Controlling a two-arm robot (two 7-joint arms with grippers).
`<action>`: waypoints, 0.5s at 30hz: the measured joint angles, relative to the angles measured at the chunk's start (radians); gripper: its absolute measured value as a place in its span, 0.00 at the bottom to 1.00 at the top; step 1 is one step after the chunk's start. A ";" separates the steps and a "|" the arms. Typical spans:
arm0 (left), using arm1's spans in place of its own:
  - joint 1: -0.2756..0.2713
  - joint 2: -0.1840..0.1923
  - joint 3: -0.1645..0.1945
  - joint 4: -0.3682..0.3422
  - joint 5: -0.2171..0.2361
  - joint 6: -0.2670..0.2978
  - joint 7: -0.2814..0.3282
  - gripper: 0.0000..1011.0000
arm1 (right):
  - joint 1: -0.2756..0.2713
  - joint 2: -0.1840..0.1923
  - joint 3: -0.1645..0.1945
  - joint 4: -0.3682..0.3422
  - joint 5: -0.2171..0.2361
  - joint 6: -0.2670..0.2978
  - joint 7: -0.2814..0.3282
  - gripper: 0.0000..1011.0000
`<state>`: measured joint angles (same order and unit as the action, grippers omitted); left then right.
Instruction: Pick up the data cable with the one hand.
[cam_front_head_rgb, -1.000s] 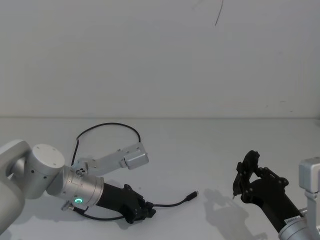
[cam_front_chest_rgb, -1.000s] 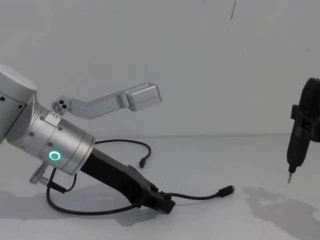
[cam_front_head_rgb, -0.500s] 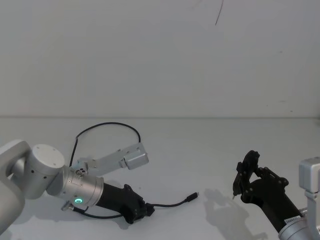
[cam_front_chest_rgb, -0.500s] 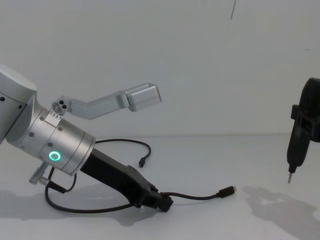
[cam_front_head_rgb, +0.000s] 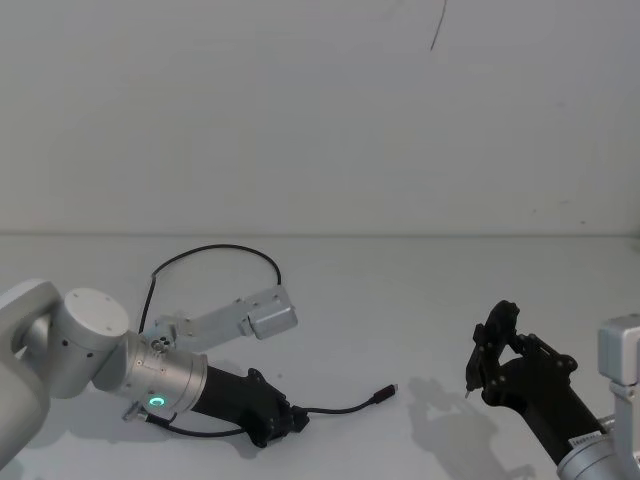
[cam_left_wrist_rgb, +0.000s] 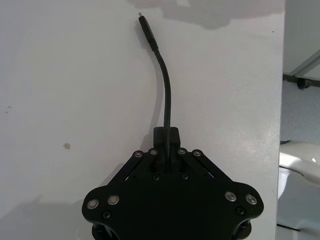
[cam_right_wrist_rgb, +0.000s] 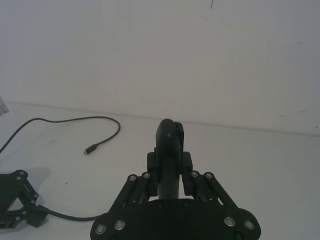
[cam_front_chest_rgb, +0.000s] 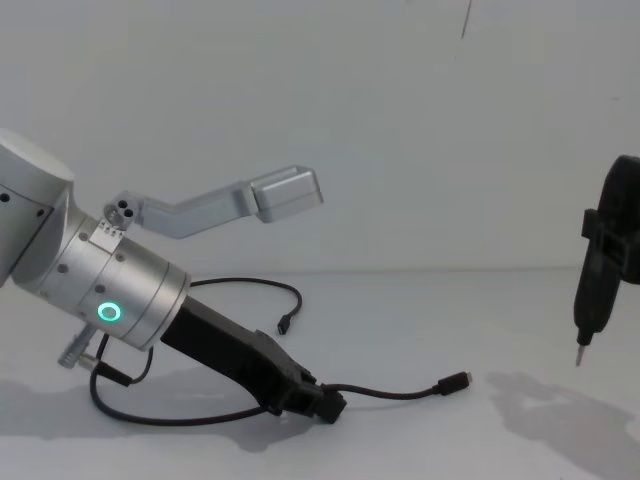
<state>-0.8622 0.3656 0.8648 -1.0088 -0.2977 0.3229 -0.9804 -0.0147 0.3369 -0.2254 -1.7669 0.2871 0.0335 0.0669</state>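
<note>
White table (cam_front_head_rgb: 400, 300), plain white wall behind. Black angular two-jaw left gripper (cam_front_chest_rgb: 332, 407), silver wrist with green ring, held low at front left and slanted down to table. Its jaws clamped on long thin black data cable (cam_front_chest_rgb: 390, 393). Cable laid on table, looped behind left arm, one plug trailed toward centre. Black right gripper (cam_front_head_rgb: 482, 355) raised at right, fingers closed on black object with pointed metal tip. Small white label on right arm, text unreadable.

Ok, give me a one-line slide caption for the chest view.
Left pincer, low over the table, shut on the data cable; right pincer hangs parked at right.
</note>
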 joint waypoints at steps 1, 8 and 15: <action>0.000 0.001 0.001 -0.002 0.000 -0.003 0.000 0.04 | 0.000 0.000 0.000 0.000 0.000 0.000 0.000 0.26; 0.005 0.011 -0.001 -0.020 0.000 -0.033 0.007 0.04 | 0.002 -0.001 0.002 -0.003 0.000 -0.022 0.015 0.26; 0.018 0.026 -0.023 -0.046 -0.027 -0.071 0.011 0.04 | 0.006 0.001 0.003 -0.006 0.004 -0.064 0.052 0.26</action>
<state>-0.8441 0.3914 0.8415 -1.0546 -0.3245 0.2515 -0.9690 -0.0083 0.3375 -0.2228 -1.7731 0.2907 -0.0304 0.1184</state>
